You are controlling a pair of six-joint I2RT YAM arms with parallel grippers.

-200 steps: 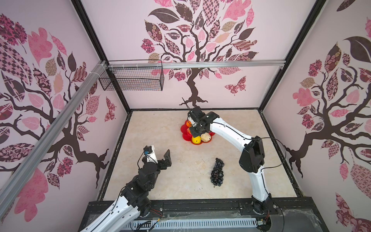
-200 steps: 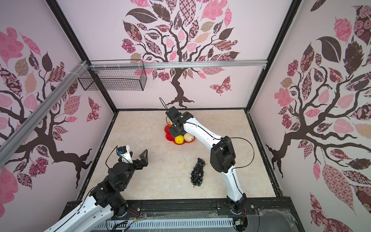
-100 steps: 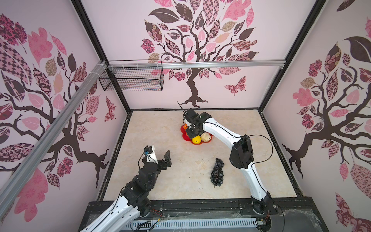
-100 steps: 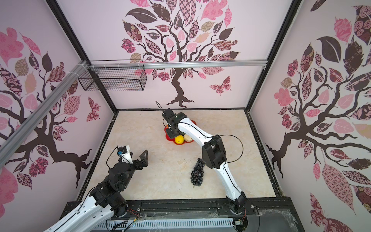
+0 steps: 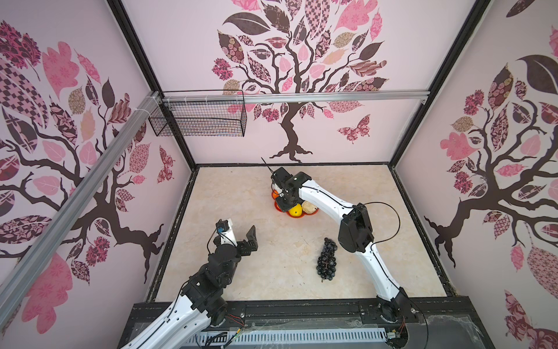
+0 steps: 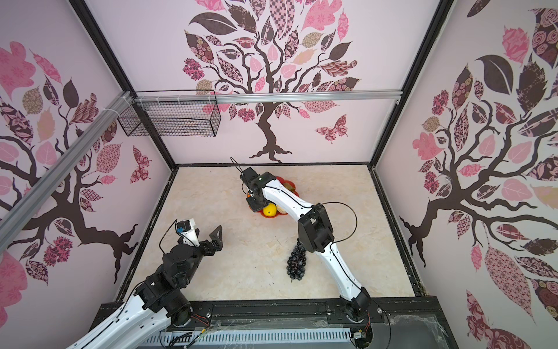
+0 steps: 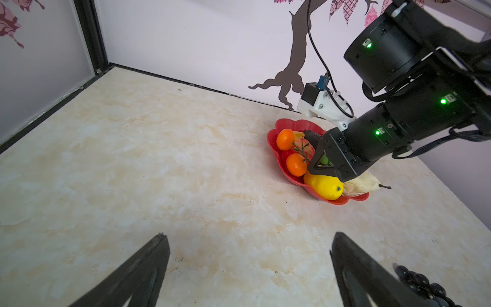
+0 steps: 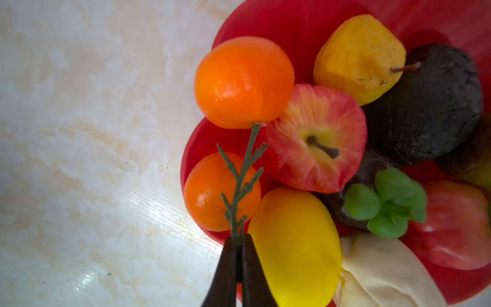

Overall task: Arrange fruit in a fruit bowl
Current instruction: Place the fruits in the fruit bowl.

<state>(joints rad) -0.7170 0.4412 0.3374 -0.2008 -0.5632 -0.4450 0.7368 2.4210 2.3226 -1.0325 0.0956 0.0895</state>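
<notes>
The red scalloped fruit bowl sits at the back middle of the table. In the right wrist view it holds two oranges, a red apple, a lemon, a yellow pear, a dark avocado, a dark fruit with green leaves and a cream piece. My right gripper is down at the bowl, shut on the thin green twig that runs between the oranges. A dark grape bunch lies on the table in front. My left gripper hovers open and empty at the front left.
A black wire basket hangs on the back wall at the left, under an aluminium rail. Patterned walls close the table on three sides. The right arm's elbow stands over the table beside the grapes.
The right arm has shifted a little to the left over the bowl, its elbow swinging left too. The left arm and the grapes have not moved.
</notes>
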